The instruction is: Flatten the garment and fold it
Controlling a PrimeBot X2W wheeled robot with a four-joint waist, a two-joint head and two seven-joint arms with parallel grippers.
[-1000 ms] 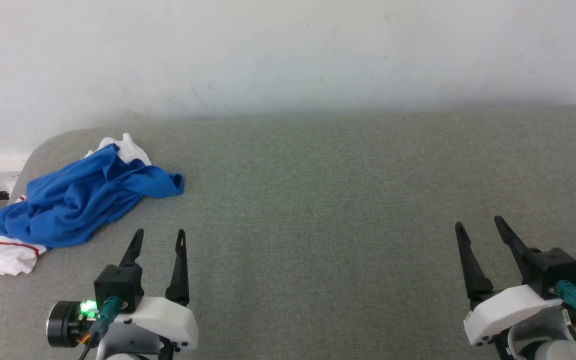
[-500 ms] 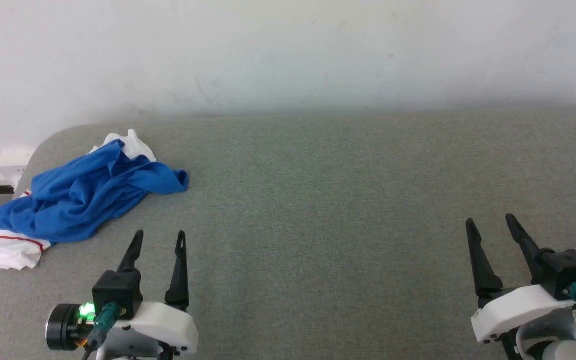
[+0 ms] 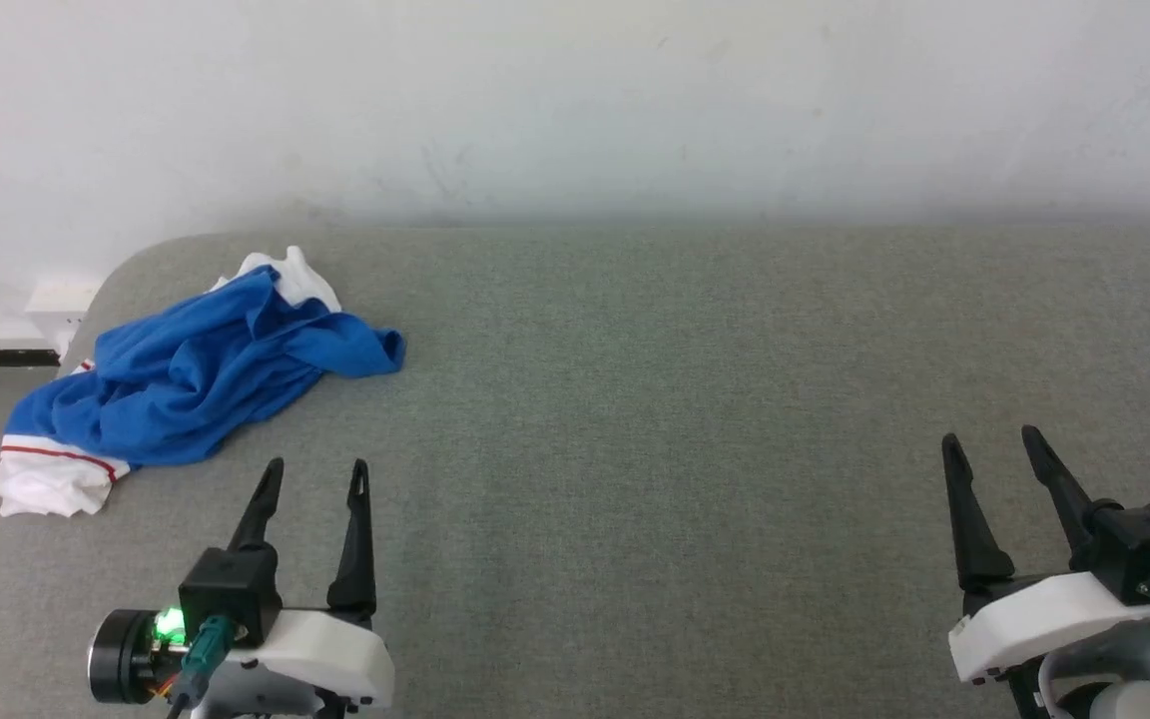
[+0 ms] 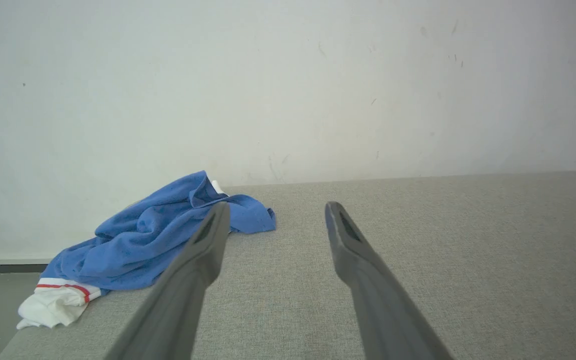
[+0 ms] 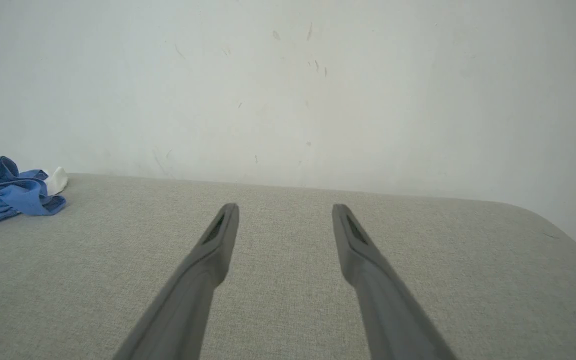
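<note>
Left gripper (image 3: 318, 463) near garment (image 3: 198, 382), apart

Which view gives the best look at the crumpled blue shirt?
Head view: the whole garment lies bunched, white sleeve and red trim visible. The left wrist view sees it low, a finger of the left pincer overlapping it; the right wrist view crops it at the edge.

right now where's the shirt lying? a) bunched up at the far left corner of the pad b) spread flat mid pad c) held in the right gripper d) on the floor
a: the shirt lies crumpled at the gray pad's far left corner, touched by no gripper.
</note>
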